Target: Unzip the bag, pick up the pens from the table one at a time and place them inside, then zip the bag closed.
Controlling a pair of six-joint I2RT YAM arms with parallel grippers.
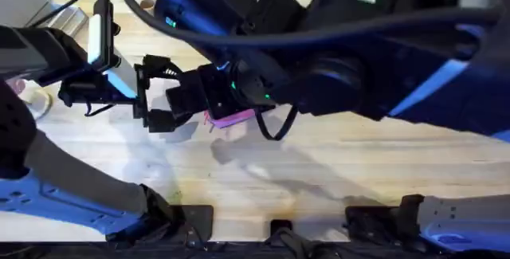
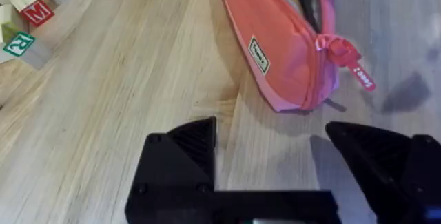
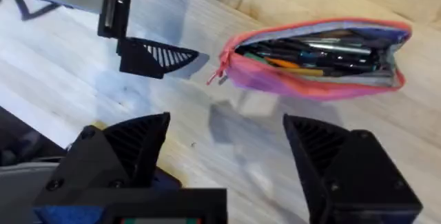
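Observation:
The pink bag (image 3: 313,83) lies on the table (image 3: 386,155) with its zipper open. Inside it I see pens: an orange one (image 3: 296,64) and dark ones (image 3: 331,47). In the left wrist view, the bag (image 2: 282,52) shows its zipper pull (image 2: 342,50) at the near end. My left gripper (image 2: 269,131) is open and empty, a short way from that end. My right gripper (image 3: 227,124) hangs open and empty above the table beside the bag. From overhead, the bag (image 1: 233,119) peeks out under the dark right arm, with the left gripper (image 1: 148,92) to its left.
Wooden letter blocks (image 2: 27,17) sit on the table off to one side of the left gripper. A small white object (image 1: 32,96) lies at the table's left edge. The right arm (image 1: 343,60) looms large and dark across the upper table.

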